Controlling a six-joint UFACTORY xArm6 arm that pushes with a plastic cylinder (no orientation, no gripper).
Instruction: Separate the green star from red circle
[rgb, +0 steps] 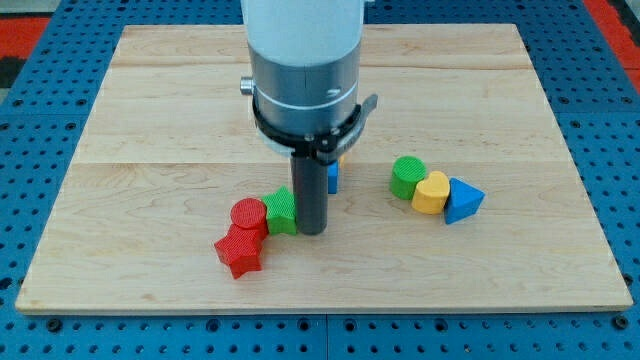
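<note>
The green star (281, 211) lies on the wooden board at lower centre, touching the red circle (247, 215) on its left. A red star (239, 250) sits just below the red circle, touching it. My tip (312, 231) is down on the board right against the green star's right side. The rod and the arm's body hide what is directly behind them.
A blue block (333, 176) peeks out behind the rod, its shape unclear. At the view's right a green circle (407, 176), a yellow heart (431, 192) and a blue triangle (463, 200) sit in a touching row. The board's front edge (320, 308) is near.
</note>
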